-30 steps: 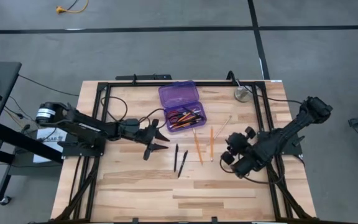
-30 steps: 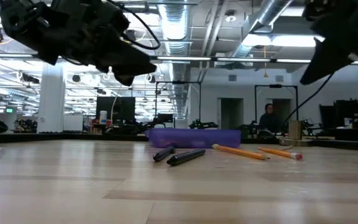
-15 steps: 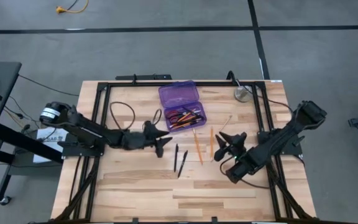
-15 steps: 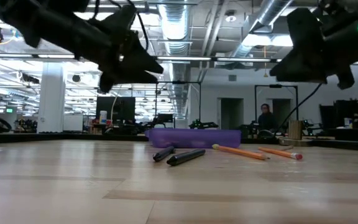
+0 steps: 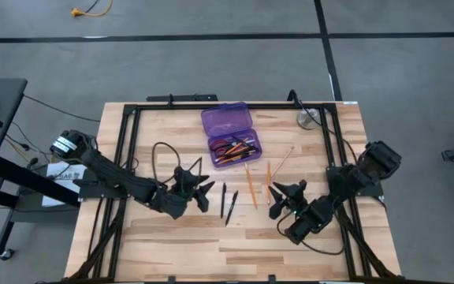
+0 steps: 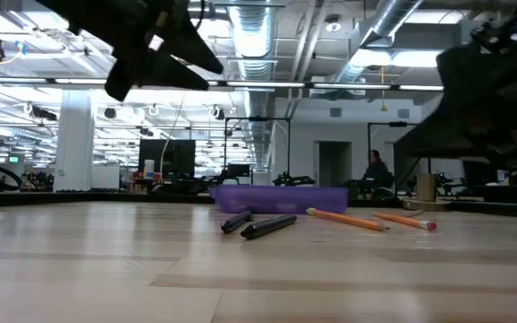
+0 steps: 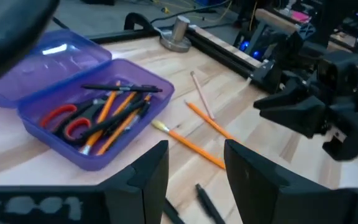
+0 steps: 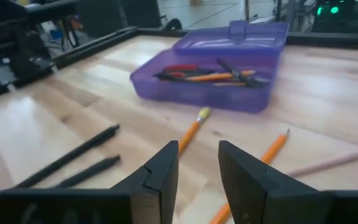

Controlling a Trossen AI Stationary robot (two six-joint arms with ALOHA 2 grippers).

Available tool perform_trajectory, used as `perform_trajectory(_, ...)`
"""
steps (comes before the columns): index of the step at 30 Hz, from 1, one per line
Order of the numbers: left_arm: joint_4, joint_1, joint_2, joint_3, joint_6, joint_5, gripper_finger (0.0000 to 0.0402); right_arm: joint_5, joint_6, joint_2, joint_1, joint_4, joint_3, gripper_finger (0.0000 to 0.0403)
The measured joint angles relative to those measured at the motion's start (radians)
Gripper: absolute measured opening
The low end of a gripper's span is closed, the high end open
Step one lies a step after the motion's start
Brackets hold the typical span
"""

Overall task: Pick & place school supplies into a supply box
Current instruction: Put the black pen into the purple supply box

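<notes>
The translucent purple supply box (image 5: 229,134) lies open near the table's far middle. Its tray (image 7: 86,124) holds red-handled scissors, orange pencils and black pens. Two black pens (image 5: 227,203) lie on the wood nearer the table's near edge. To their right lie two orange pencils (image 5: 252,186) and a pale one (image 5: 282,162). My left gripper (image 5: 204,193) hovers open just left of the pens, its fingers pointing right. My right gripper (image 5: 279,199) hovers open just right of the orange pencils, its fingers pointing left toward them (image 8: 191,132).
A round grey metal disc (image 5: 307,119) sits near the table's far right corner. A black metal frame (image 5: 132,118) runs along the far, left and right sides. Bare wood lies along the near edge. Beyond the table, a person (image 6: 375,170) shows far off.
The right gripper has come toward the table's near edge. The left arm has reached further in, its fingers staying beside the pens. The right gripper has turned from a curled pose to point left at the pencils. Nothing on the table has moved.
</notes>
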Motion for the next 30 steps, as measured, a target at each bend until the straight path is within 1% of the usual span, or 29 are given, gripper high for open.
perform_trajectory(3, -0.007, 0.001, 0.059, 0.042, -0.024, 0.028, 0.0144, -0.002, 0.021, 0.024, 0.030, 0.000, 0.000, 0.0108)
perform_trajectory(7, -0.036, 0.008, 0.199, 0.143, -0.046, 0.052, 0.0144, -0.008, 0.021, 0.028, 0.067, -0.004, 0.000, 0.0108)
perform_trajectory(10, -0.155, 0.020, 0.298, 0.245, -0.117, 0.085, 0.0144, -0.007, 0.021, 0.020, 0.092, -0.005, 0.000, 0.0108)
perform_trajectory(13, -0.356, 0.033, 0.377, 0.348, -0.247, 0.127, 0.0144, -0.008, 0.021, 0.021, 0.118, -0.006, 0.000, 0.0108)
perform_trajectory(15, -0.484, 0.037, 0.424, 0.409, -0.330, 0.133, 0.0144, -0.008, 0.021, 0.021, 0.133, -0.006, 0.000, 0.0108)
perform_trajectory(18, -0.617, 0.037, 0.477, 0.490, -0.424, 0.136, 0.0144, -0.007, 0.021, 0.021, 0.153, -0.005, 0.000, 0.0108)
perform_trajectory(25, -0.778, 0.053, 0.598, 0.602, -0.529, 0.190, 0.0144, -0.007, 0.021, 0.021, 0.165, 0.000, 0.000, 0.0108)
perform_trajectory(30, -0.814, 0.067, 0.649, 0.628, -0.545, 0.208, 0.0144, -0.008, 0.021, 0.021, 0.165, 0.009, 0.000, 0.0108)
